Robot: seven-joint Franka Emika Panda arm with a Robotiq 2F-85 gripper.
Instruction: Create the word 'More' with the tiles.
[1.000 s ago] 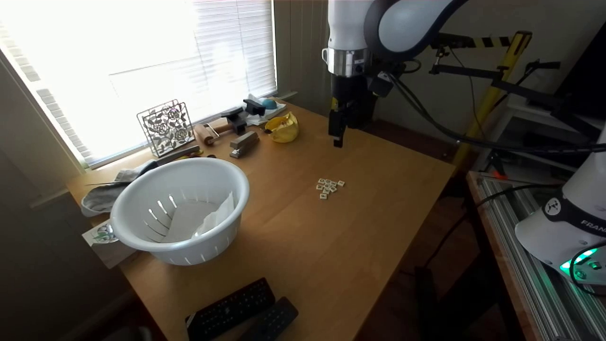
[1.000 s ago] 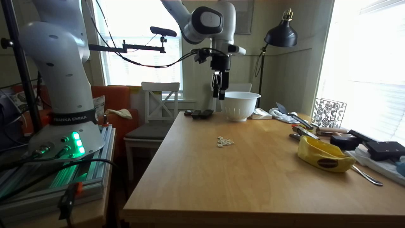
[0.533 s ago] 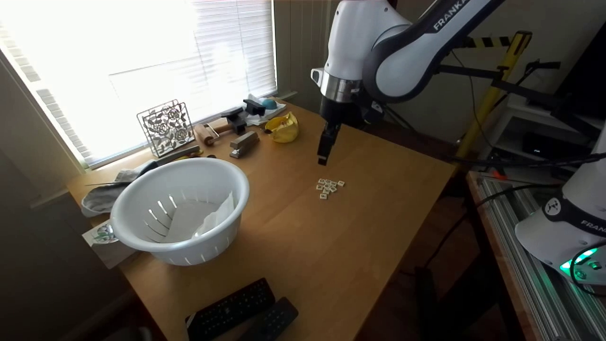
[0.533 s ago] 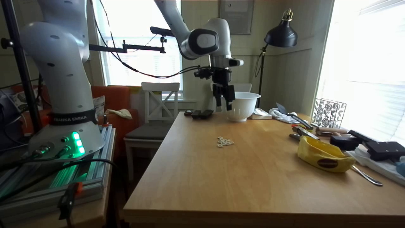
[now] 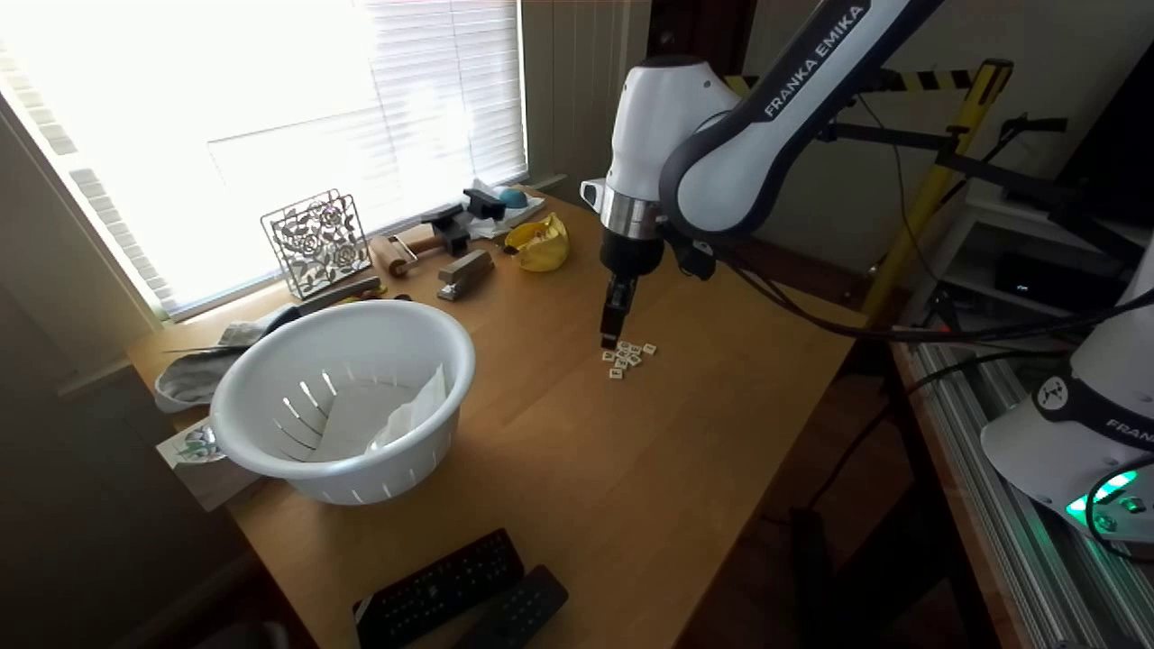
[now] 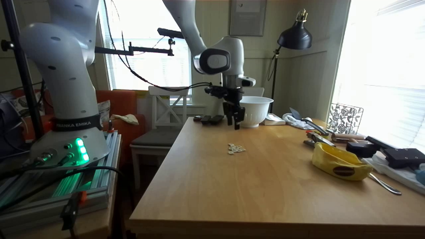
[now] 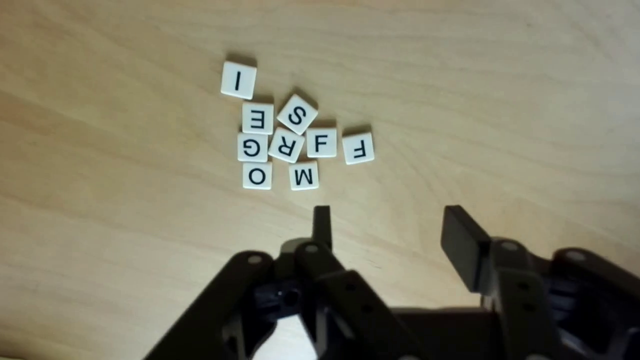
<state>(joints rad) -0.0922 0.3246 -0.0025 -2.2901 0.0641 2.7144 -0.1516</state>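
Several cream letter tiles lie loosely grouped on the wooden table (image 5: pixel 559 469). In the wrist view I read an M tile (image 7: pixel 304 176), an O tile (image 7: pixel 257 176), an R tile (image 7: pixel 286 145) and an E tile (image 7: pixel 257 118). Around them are a G tile (image 7: pixel 252 147), an S tile (image 7: pixel 297 114), an I tile (image 7: pixel 238 80) and two F tiles (image 7: pixel 321 142). M and O are nearest my gripper (image 7: pixel 387 215), which is open, with only bare table visible between its fingers. Seen in an exterior view, the gripper (image 6: pixel 233 125) hangs above the table, apart from the tiles.
A white slotted bowl (image 5: pixel 397 476) stands on the table, with dark remotes (image 5: pixel 442 586) near it. Toward the window are a yellow pouch (image 6: pixel 332 162), a stapler (image 5: pixel 464 270), a rolling pin (image 5: pixel 389 257) and a metal rose-pattern holder (image 5: pixel 320 243).
The arm has come down, bringing the gripper from high up to close above the tile group. Its fingers stand somewhat nearer each other than before. The tiles have not moved.
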